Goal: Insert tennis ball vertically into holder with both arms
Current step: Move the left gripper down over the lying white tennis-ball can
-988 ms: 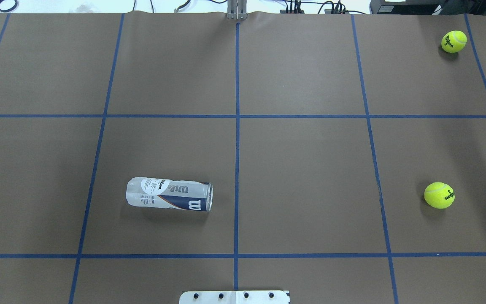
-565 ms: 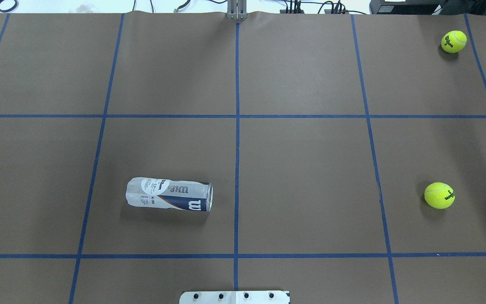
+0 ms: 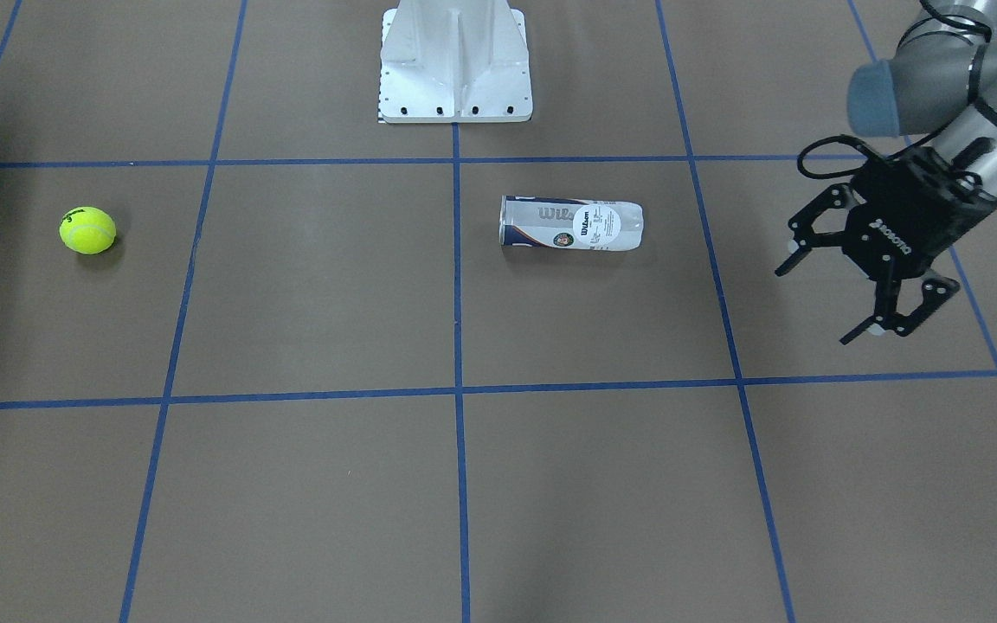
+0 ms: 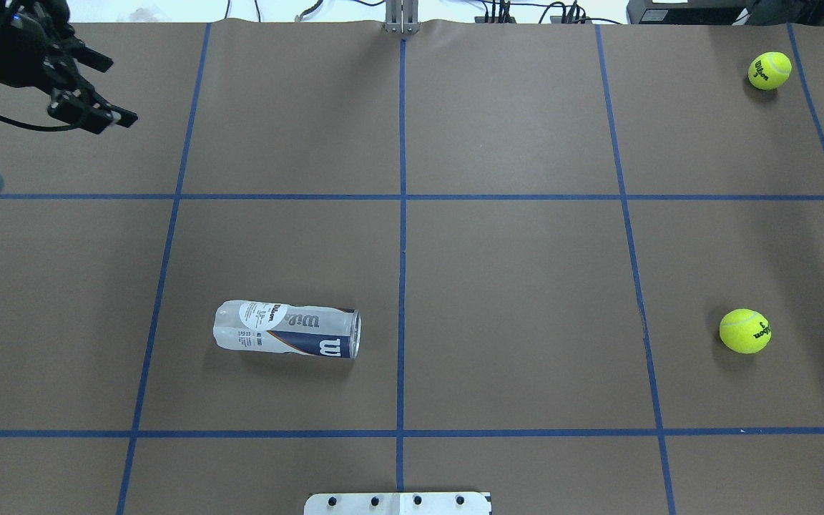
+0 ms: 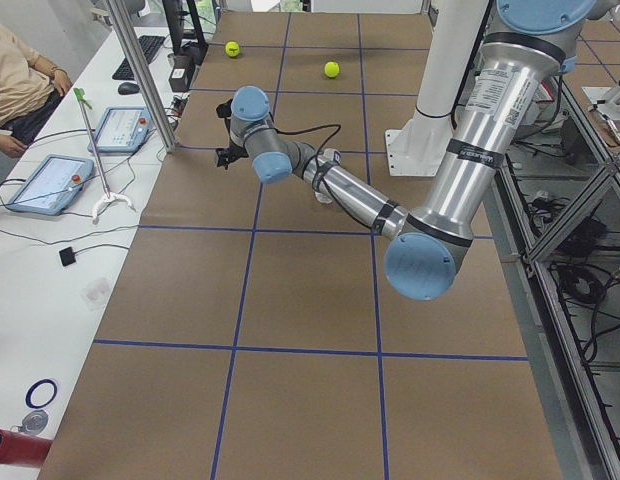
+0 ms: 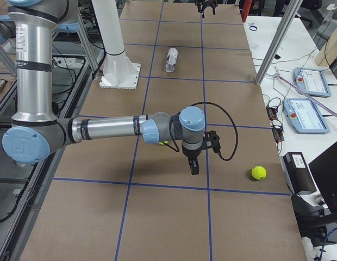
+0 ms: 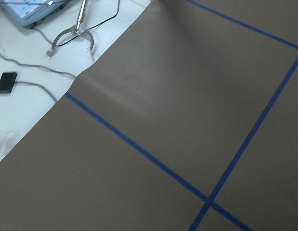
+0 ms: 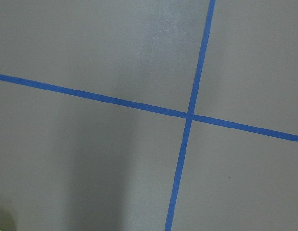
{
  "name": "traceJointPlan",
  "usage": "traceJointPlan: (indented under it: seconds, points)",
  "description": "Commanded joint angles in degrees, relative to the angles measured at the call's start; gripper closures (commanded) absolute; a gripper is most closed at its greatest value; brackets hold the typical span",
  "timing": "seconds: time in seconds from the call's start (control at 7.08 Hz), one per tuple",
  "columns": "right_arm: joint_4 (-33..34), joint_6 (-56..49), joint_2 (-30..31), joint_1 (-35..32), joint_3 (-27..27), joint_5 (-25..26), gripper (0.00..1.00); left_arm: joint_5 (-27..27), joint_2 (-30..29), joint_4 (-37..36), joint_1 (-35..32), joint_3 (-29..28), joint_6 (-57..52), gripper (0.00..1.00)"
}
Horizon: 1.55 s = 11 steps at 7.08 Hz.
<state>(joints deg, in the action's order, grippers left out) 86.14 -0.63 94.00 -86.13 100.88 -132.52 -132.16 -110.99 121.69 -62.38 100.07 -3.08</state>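
Note:
The holder (image 4: pixel 287 338) lies on its side left of centre, its open end toward the middle line; it also shows in the front view (image 3: pixel 569 224). One tennis ball (image 4: pixel 744 330) rests at the right, also in the front view (image 3: pixel 87 230). A second ball (image 4: pixel 769 70) sits in the far right corner. My left gripper (image 4: pixel 122 91) hangs open and empty over the far left, well away from the holder; the front view (image 3: pixel 813 306) shows its fingers spread. My right gripper (image 6: pixel 193 166) shows only in the exterior right view, above the mat near the nearer ball; I cannot tell its state.
The white pedestal base (image 3: pixel 455 61) stands at the robot's edge of the table. Blue tape lines divide the brown mat (image 4: pixel 512 300) into squares. Tablets and cables lie on the white bench (image 5: pixel 50 180) beyond the far edge, where a person sits.
My left gripper has come into the overhead view at the far left corner; it was out of view before. The holder and both balls have not moved.

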Motion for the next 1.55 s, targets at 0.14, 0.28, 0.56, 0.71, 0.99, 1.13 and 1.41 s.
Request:
traceJointPlan:
  seconds: [0.14, 0.28, 0.56, 0.71, 0.99, 1.13, 1.41]
  points:
    - [0.00, 0.01, 0.22, 0.00, -0.07, -0.02, 0.01, 6.61, -1.33, -0.31, 15.48, 3.72, 0.35, 0.01]
    - [0.00, 0.01, 0.39, 0.00, -0.50, 0.07, 0.01, 7.43, -1.42, -0.49, 18.84, 3.82, -1.13, 0.01]
    - [0.00, 0.01, 0.39, 0.00, -0.51, 0.07, 0.01, 7.53, -2.55, -5.20, 21.84, 4.17, -6.21, 0.01]
    - [0.00, 0.01, 0.39, 0.00, -0.59, 0.07, 0.01, 8.66, -4.22, -9.06, 22.47, 4.26, -8.76, 0.01]
    - [0.00, 0.01, 0.39, 0.00, -0.77, 0.07, 0.01, 14.96, -8.78, -18.10, 26.75, 4.43, -9.93, 0.01]
    - [0.00, 0.10, 0.39, 0.00, -1.03, 0.07, 0.01, 19.78, -10.89, -21.98, 30.00, 4.35, -10.11, 0.01]
    - [0.00, 0.10, 0.39, 0.00, -1.03, 0.07, 0.01, 23.95, -12.84, -27.53, 33.79, 4.35, -12.46, 0.01]
